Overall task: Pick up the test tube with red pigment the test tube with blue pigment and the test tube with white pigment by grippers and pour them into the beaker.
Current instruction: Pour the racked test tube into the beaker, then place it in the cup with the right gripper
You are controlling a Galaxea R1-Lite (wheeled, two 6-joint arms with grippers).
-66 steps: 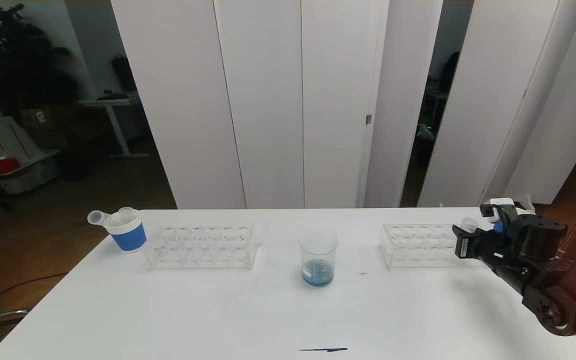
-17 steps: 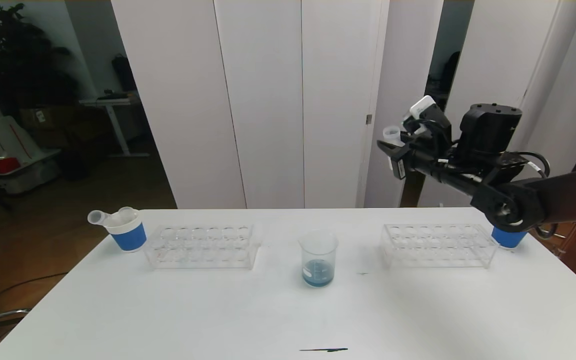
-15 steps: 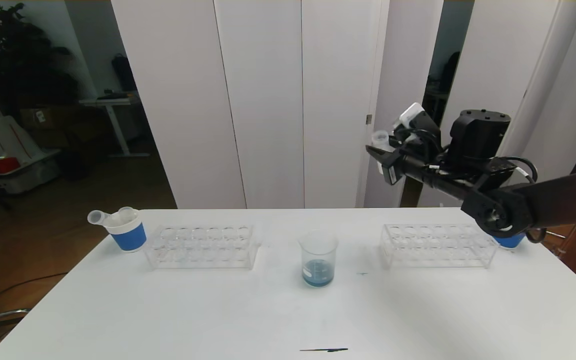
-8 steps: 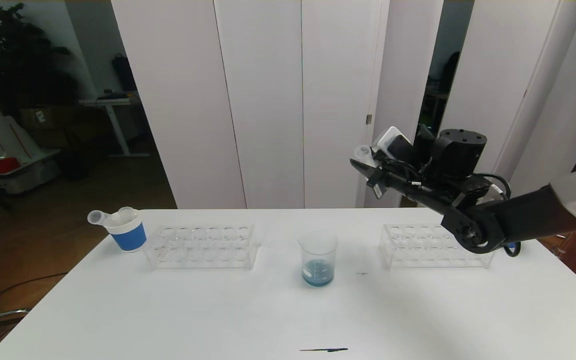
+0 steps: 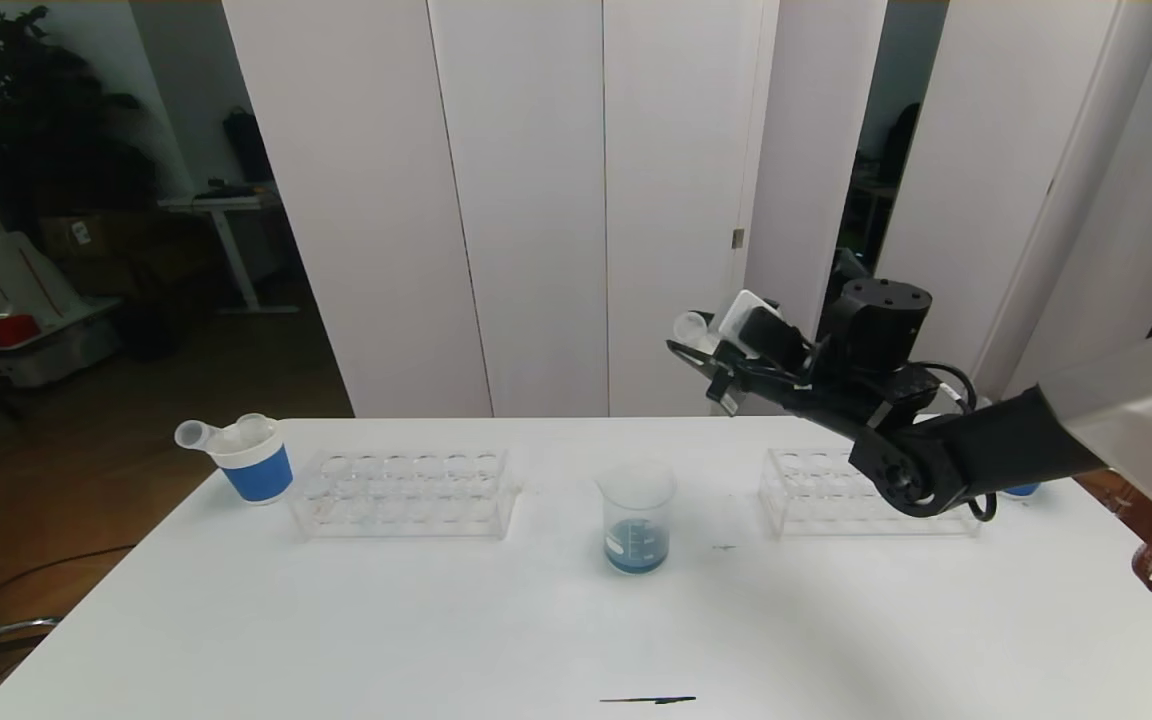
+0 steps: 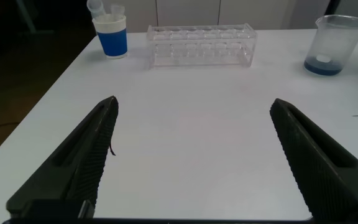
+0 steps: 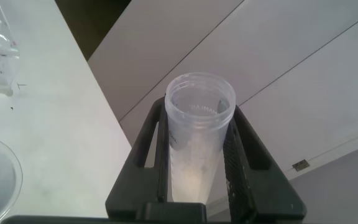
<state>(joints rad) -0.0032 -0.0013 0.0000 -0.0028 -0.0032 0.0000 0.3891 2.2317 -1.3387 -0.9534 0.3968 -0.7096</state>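
Note:
My right gripper (image 5: pixel 701 355) is shut on the test tube with white pigment (image 5: pixel 688 327), held in the air above and to the right of the beaker (image 5: pixel 637 520). In the right wrist view the tube (image 7: pixel 197 149) sits between both fingers, open mouth outward, with cream-white pigment near its base. The beaker stands at mid-table with blue liquid at its bottom; it also shows in the left wrist view (image 6: pixel 335 46). My left gripper (image 6: pixel 194 104) is open and empty, low over the table's near left part. No tube with blue or red liquid is in view.
Two clear racks, left (image 5: pixel 403 492) and right (image 5: pixel 871 490), flank the beaker. A white-and-blue paper cup (image 5: pixel 251 460) holding tubes stands at the far left. Another blue cup (image 5: pixel 1019 489) is partly hidden behind my right arm. A dark mark (image 5: pixel 648 699) lies near the front edge.
My right gripper rose from the right cup with the white-pigment tube, then moved left and lower toward the beaker. The left arm has not moved.

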